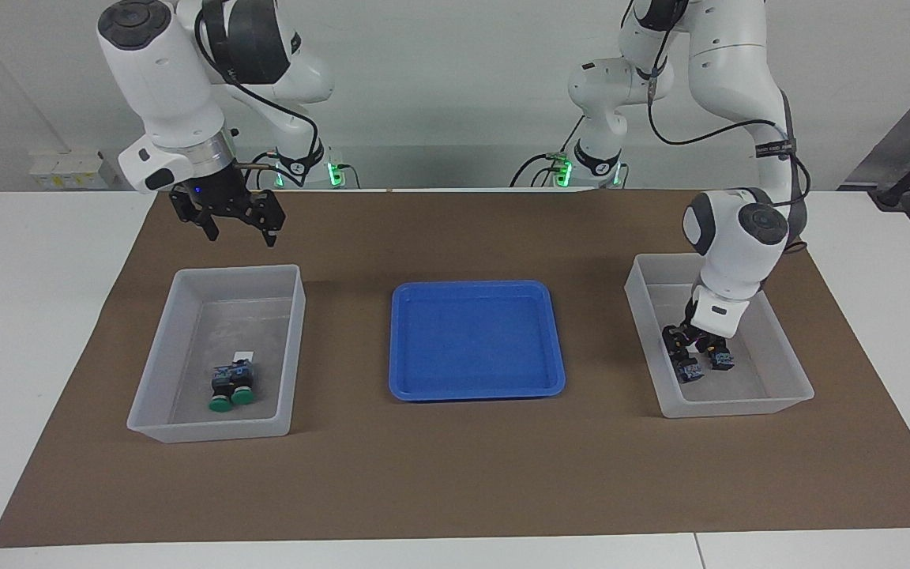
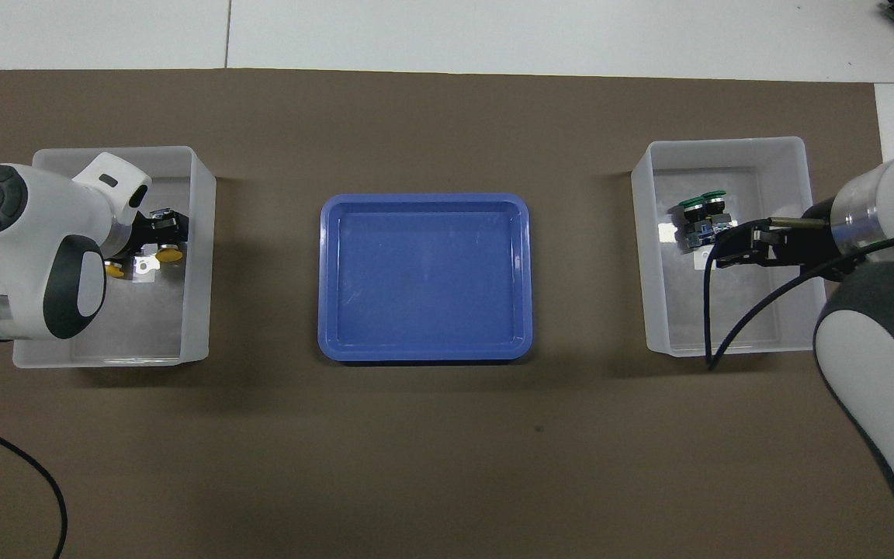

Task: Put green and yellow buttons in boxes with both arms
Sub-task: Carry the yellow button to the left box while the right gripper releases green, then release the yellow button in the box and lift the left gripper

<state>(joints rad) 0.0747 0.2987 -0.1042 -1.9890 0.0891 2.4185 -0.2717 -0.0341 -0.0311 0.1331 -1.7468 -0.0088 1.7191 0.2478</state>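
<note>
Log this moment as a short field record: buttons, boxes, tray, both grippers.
green buttons: two, side by side in the clear box at the right arm's end
yellow buttons: two, in the other clear box, at the left arm's end
blue tray: empty, between the boxes
left gripper: down inside its box at the yellow buttons
right gripper: open, raised, holding nothing
</note>
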